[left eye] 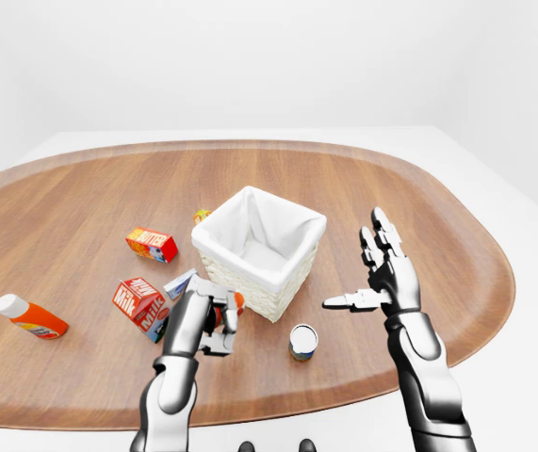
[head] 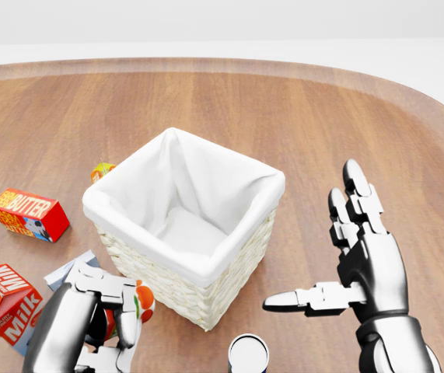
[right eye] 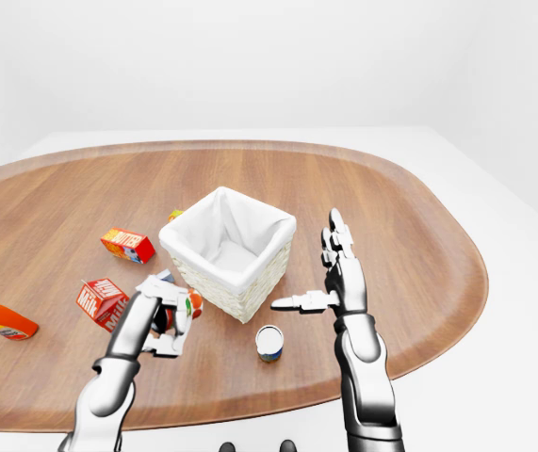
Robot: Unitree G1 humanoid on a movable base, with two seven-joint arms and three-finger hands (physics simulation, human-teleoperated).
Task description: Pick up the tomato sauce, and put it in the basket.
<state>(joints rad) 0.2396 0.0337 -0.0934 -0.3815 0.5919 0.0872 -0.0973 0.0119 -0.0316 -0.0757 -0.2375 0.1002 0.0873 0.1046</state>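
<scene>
While the oval wooden table fills most of each view, we read the scene downward in size from it. Near the table's middle stands the woven basket, upright, lined with white cloth and open at the top. Our right hand hangs to the right of the basket in the left-eye view, apart from it, fingers spread wide and thumb pointing toward the basket, holding nothing. Our left hand sits just beside the basket's lower left corner, its fingers curled round a small red-and-orange item; we take this to be the tomato sauce, though the fingers hide most of it. To the left are a red milk carton, a red butter box and, well apart near the table's left edge, an orange bottle with a white cap, standing upright. A small can stands below the basket, between our two hands.
</scene>
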